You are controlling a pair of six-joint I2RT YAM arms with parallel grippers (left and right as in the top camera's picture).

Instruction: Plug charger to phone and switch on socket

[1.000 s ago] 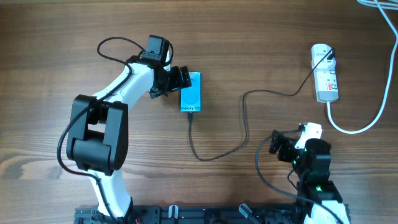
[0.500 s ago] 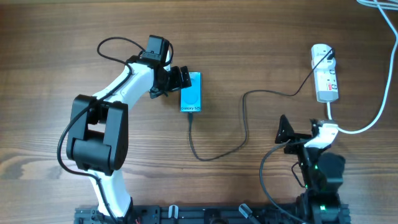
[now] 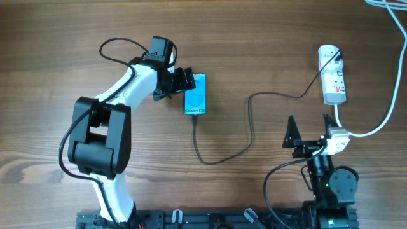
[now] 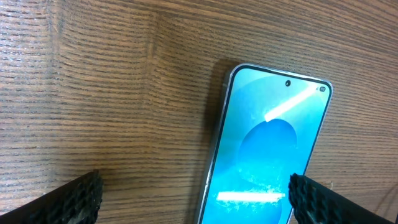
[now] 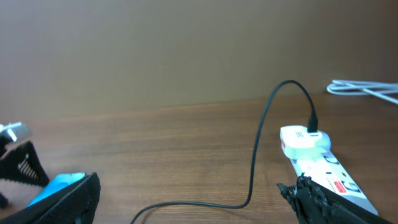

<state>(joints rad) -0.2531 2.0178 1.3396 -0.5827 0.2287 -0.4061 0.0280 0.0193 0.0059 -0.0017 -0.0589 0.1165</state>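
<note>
The charger, a thin black cable (image 3: 251,121), already seems seated in the near end of the small cyan-screened smartphone (image 3: 196,93), though the overhead view is too coarse to confirm the tip is fully home. I judge the step in hand to be the switch.

The phone lies left of the bench's (image 3: 63,38) centre, in its far half. The white oblong power strip (image 3: 332,81) lies close to the far right corner, with the cable's black plug in its far end and its thick white lead (image 3: 375,127) looping toward the right edge.

Your right hand (image 3: 310,137) is spread wide and carries nothing. It hangs about halfway back on the right, just short of the strip's near end. Bring it toward the far edge along the strip's length, press the fingers together first so one blunt tip meets the red switch, and push straight down so the strip does not slide. Keep clear of the white lead, which passes just beside the hand.

Your left hand (image 3: 186,83) is also spread, with one of its fingers over the phone's left edge. You cannot tell from these views whether they touch it. Leave it there to steady the phone.

Readable writing: "Galaxy S25" in white at the phone's near end. The red markings on the strip are too small to read.
</note>
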